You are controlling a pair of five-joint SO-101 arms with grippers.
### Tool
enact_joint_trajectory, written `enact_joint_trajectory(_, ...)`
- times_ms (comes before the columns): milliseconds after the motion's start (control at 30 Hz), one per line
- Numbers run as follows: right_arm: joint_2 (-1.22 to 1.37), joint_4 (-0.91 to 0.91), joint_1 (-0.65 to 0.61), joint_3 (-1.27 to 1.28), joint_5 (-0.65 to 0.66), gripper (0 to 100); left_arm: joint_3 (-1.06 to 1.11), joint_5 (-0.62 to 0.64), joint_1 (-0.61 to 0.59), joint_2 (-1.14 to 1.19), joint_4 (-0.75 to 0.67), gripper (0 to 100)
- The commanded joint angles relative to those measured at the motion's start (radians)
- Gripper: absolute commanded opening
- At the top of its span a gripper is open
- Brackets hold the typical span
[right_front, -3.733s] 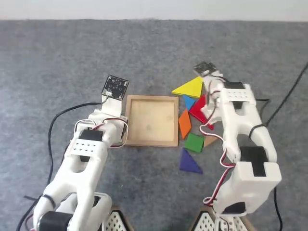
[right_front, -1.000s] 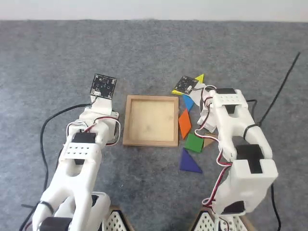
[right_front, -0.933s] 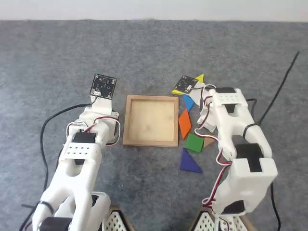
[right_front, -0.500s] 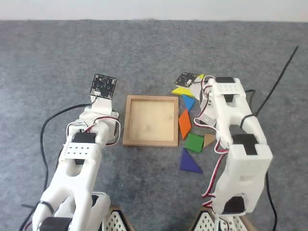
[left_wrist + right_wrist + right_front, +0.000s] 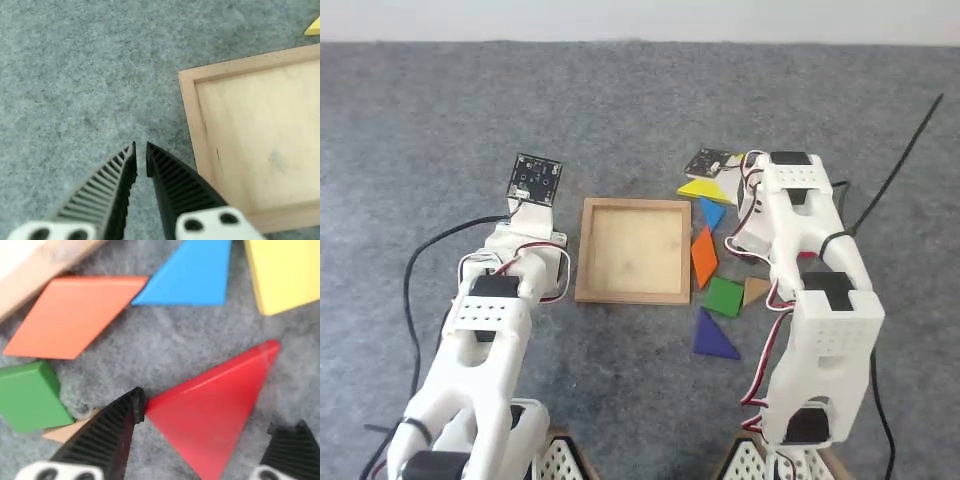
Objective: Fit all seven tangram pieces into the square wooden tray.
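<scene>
Right arm (image 5: 810,250) has shifted; right hand (image 5: 217,416), spread, now straddles the red triangle (image 5: 212,400), one tip at its corner. Left hand (image 5: 140,150), nearly pressed together, sits beside tray (image 5: 187,100).

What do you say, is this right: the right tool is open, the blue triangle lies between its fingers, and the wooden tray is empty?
Not quite. The right wrist view shows the red triangle between the fingers of the open right tool; the blue triangle lies apart from it. The wooden tray is empty.

A robotics test bench: 2 white arms (image 5: 490,330) with loose cables (image 5: 420,270) on grey felt (image 5: 420,120).
</scene>
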Motion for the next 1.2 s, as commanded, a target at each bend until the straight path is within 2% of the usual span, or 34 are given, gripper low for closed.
enact_joint_trajectory(0,0.002,0.001,0.038,-0.044,0.02,33.7,-0.01,-0.002,-0.003,-0.038,-0.023,4)
enact_joint_trajectory(200,0.002,-0.001,0.038,-0.044,0.02,15.1,-0.01,-0.002,-0.003,-0.037,-0.021,4)
enact_joint_trajectory(533,-0.081,0.024,0.028,-0.046,0.025,13.3,-0.01,0.0,-0.003,-0.037,-0.021,4)
enact_joint_trajectory(600,-0.136,0.064,0.012,-0.046,0.078,13.3,-0.01,0.0,-0.003,-0.037,-0.021,4)
enact_joint_trajectory(800,-0.291,0.245,-0.173,-0.044,0.304,13.2,-0.015,0.0,-0.02,-0.044,0.041,4)
enact_joint_trajectory(967,-0.363,0.288,-0.372,-0.044,0.348,13.2,-0.033,0.005,-0.118,-0.044,0.048,4)
enact_joint_trajectory(1033,-0.378,0.308,-0.36,-0.044,0.351,13.6,-0.035,0.006,-0.124,-0.044,0.048,4)
enact_joint_trajectory(1167,-0.41,0.34,-0.177,-0.043,0.382,13.8,-0.036,0.006,-0.121,-0.043,0.046,4)
